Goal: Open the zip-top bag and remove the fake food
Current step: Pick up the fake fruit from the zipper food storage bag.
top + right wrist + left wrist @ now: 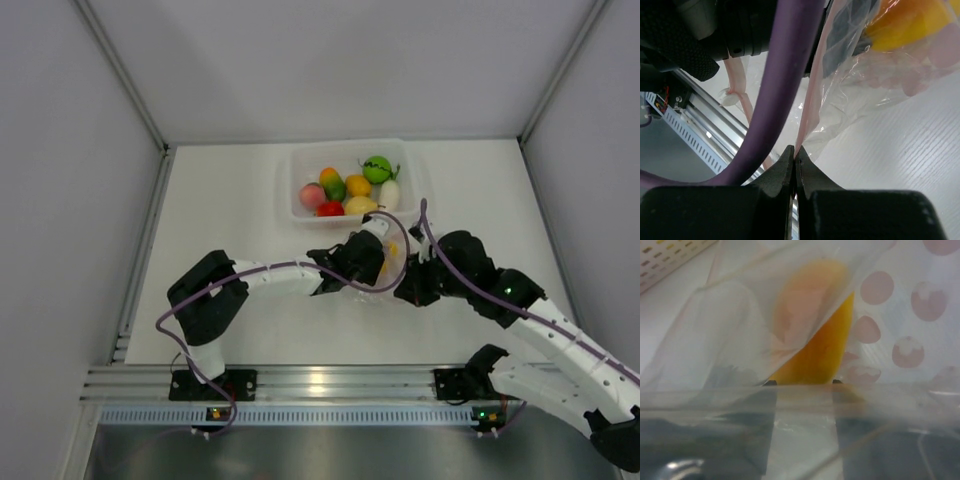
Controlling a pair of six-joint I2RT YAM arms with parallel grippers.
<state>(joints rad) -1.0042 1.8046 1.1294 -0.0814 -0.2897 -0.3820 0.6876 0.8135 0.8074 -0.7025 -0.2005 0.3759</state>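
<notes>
Where the left arm (270,275) and the right arm (520,300) met at the middle of the table (230,250), the zip-top bag (388,268) was seen slumped on the surface, just in front of a clear tub (288,190) set toward the back wall. Several pieces of fake food (345,188) were gathered in that tub, among them pink, red, yellow, green and white ones. One more yellow-orange piece (822,350) was seen inside the bag, just beyond the tips of the left jaws. The left jaws were held apart with nothing solid between them, and bag film was draped across both fingers (752,430), so that they were made out only as dark shapes. The right jaws were clenched on the bag's pink strip (807,110), which was pinched at their very tip. A purple cable (785,75) was slung close across the right wrist view, and much of that view was blocked by it. Open room was left on the table to the left and toward the aluminium rail (320,380) at the near edge. On the far side the way was narrowed by the tub, and the table was bounded by white walls (60,200). Whether the bag's mouth was open or closed could not be judged, and in the top view most of its outline was hidden under the two wrists.
</notes>
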